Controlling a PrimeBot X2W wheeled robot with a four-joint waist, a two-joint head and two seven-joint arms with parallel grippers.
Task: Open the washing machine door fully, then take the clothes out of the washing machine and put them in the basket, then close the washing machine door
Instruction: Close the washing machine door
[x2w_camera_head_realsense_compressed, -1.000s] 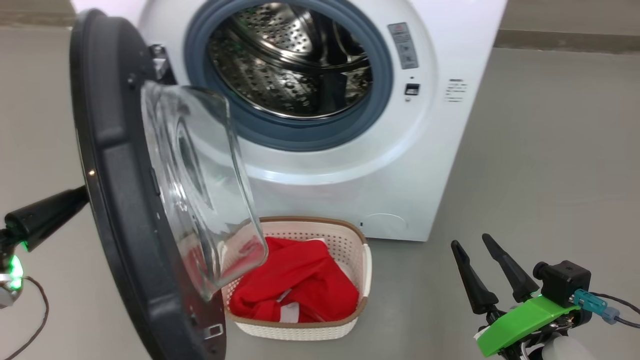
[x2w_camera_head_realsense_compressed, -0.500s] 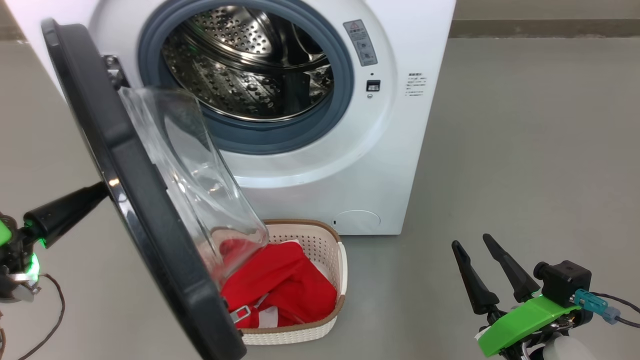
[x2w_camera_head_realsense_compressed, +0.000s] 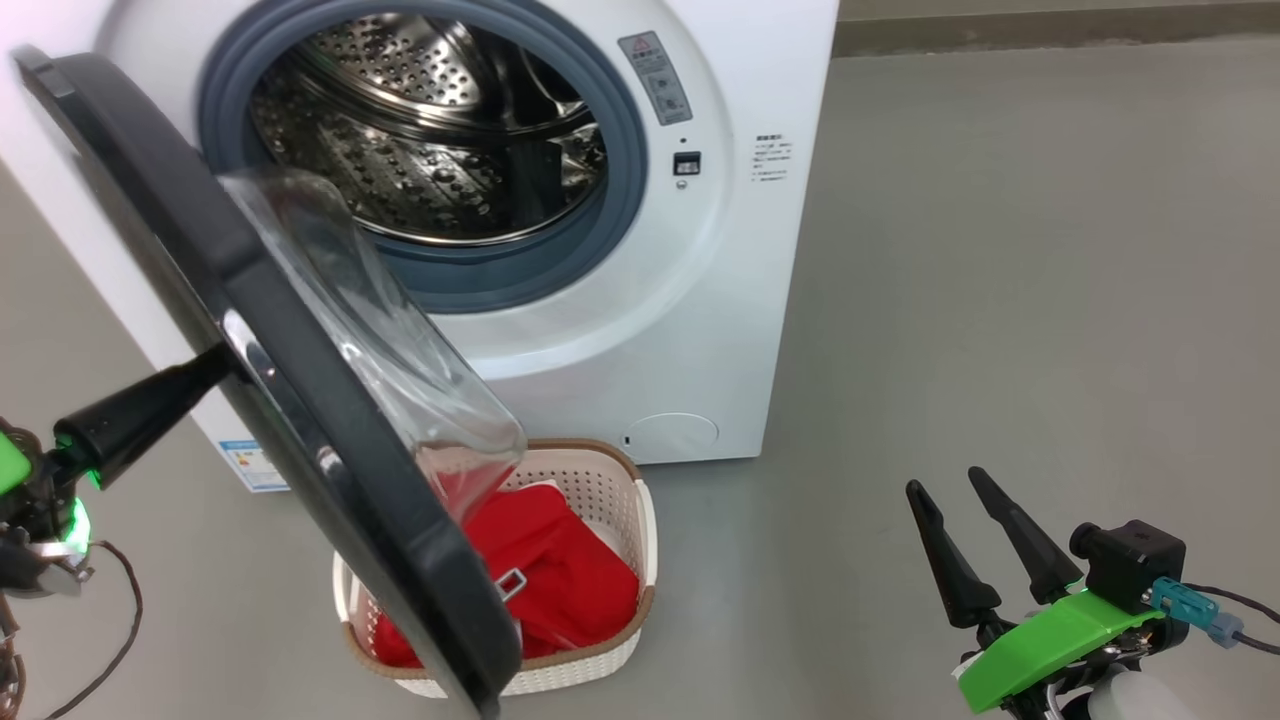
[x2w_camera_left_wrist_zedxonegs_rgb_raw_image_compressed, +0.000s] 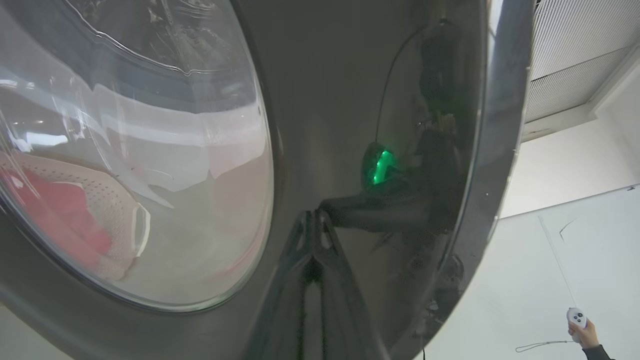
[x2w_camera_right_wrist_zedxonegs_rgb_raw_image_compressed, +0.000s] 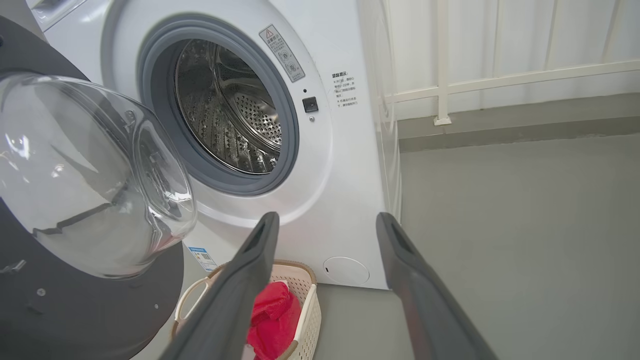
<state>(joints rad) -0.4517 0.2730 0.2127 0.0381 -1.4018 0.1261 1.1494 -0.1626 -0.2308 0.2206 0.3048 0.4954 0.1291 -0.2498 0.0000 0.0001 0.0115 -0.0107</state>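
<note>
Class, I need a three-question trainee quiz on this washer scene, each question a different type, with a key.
1. True or false: the clothes lie in the drum.
2. The right gripper is: A open and empty; B shut and empty; C shut on cloth.
3. Which surface do the shut left gripper's tips touch?
Key: 1 false, they lie in the basket; 2 A; 3 the door's black outer face.
</note>
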